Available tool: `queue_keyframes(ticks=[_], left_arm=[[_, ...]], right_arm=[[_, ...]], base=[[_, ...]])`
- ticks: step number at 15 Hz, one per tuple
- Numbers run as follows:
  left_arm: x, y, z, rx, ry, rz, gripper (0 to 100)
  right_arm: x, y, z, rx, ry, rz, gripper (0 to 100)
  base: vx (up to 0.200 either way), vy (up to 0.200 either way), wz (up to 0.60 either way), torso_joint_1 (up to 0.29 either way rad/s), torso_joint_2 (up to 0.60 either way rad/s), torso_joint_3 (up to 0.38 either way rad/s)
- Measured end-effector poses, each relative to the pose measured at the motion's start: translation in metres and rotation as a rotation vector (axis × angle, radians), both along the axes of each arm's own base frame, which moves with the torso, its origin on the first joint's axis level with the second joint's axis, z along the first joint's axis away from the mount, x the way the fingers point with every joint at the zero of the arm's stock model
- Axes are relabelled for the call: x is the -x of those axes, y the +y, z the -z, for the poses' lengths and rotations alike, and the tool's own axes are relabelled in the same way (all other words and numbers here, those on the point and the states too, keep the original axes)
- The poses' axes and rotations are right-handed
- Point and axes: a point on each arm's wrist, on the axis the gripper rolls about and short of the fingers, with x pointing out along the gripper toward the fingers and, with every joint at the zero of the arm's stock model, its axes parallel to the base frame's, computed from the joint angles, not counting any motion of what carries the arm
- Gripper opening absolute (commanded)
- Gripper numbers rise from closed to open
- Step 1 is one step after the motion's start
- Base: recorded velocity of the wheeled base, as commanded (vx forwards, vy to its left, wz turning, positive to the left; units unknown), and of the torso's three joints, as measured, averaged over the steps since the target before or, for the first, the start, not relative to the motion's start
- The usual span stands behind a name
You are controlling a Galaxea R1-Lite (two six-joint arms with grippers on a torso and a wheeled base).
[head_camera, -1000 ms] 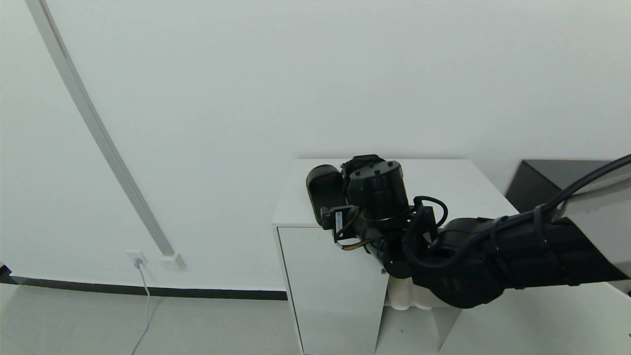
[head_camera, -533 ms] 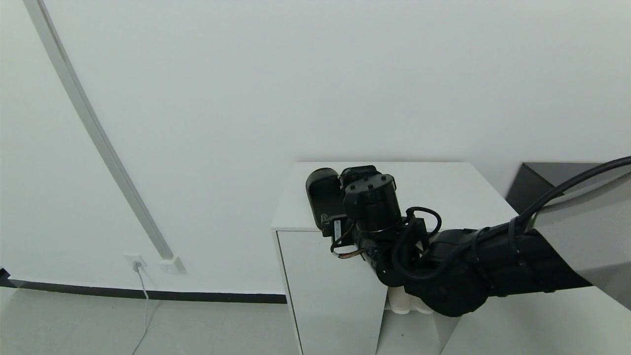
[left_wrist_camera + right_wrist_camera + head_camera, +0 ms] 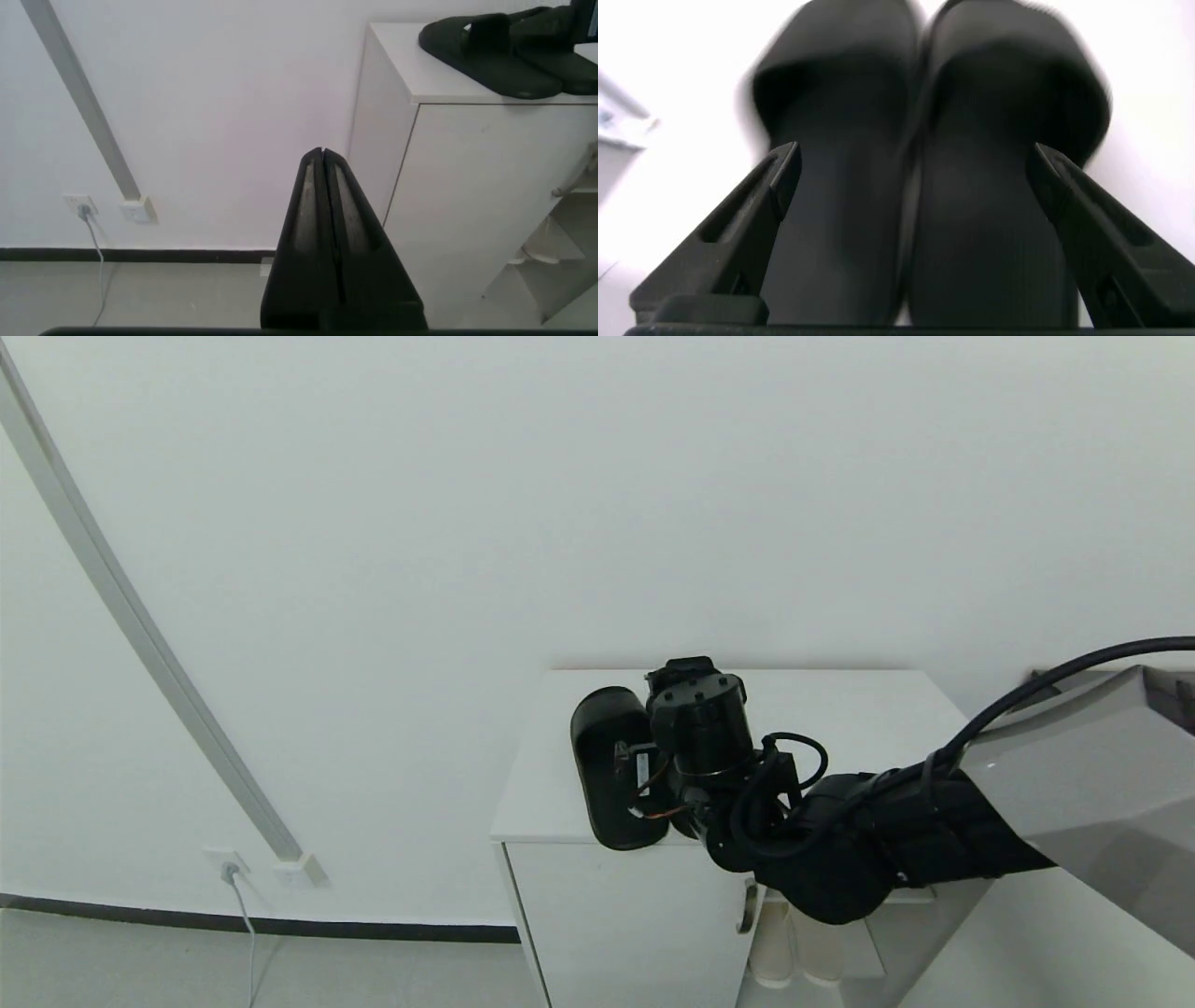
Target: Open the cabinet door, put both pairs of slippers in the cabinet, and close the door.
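A pair of black slippers (image 3: 611,770) lies on top of the white cabinet (image 3: 840,709), at its front left edge, and appears in the left wrist view as black slippers (image 3: 495,42). My right gripper (image 3: 915,154) is open, with one finger on each side of the black pair (image 3: 924,112); I cannot tell whether the fingers touch it. My right wrist (image 3: 700,728) hangs over the cabinet top. Two pale slippers (image 3: 794,947) stand inside the cabinet's open right part. My left gripper (image 3: 322,159) is shut and empty, low and to the left of the cabinet (image 3: 486,187).
The cabinet's left front panel (image 3: 635,933) is shut, with a handle (image 3: 747,905) at its right edge. A white wall stands behind, with a slanted cable duct (image 3: 140,625) and a socket with a cord (image 3: 229,870). Open floor lies left of the cabinet.
The whole head picture has shifted, so the camera moved; the cabinet top now sits lower and is seen more from above. My right gripper stays over the black slippers.
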Motion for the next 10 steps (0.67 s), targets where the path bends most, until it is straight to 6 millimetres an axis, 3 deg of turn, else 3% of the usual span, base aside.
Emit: queue_keyframes(ticks=[4, 10], left_arm=[[0.0, 0.0, 0.0, 0.001, 0.0, 0.0, 0], [0.0, 0.0, 0.0, 0.001, 0.0, -0.002, 0]], right_arm=[[-0.011, 0.011, 0.006, -0.006, -0.009, -0.001, 100], [-0.045, 0.017, 0.011, -0.017, -0.046, 0.04, 100]], base=[[0.0, 0.0, 0.0, 0.0, 0.0, 0.0], [0.0, 0.0, 0.0, 0.0, 0.0, 0.0]])
